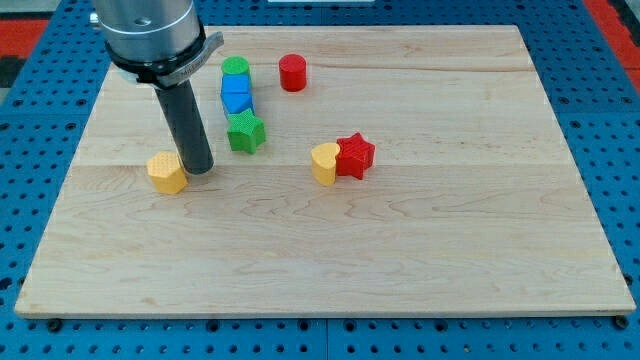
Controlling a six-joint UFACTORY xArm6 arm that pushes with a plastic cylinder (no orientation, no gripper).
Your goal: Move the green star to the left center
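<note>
Near the board's [400, 250] upper left, one green star [246, 132], no clear long axis, my tip [198, 168] bare, touching yellow block [167, 172], blue blocks [237, 95] behind star.

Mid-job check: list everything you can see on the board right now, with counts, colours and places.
green star: 1, green, upper left of centre
blue blocks: 2, blue, just above the star
green cylinder: 1, green, above the blue blocks
red cylinder: 1, red, top centre
yellow heart: 1, yellow, centre, touching the red star
red star: 1, red, centre
yellow block: 1, yellow, left
wooden board: 1, light wood
my tip: 1, dark, beside the yellow block, left of the green star
</note>
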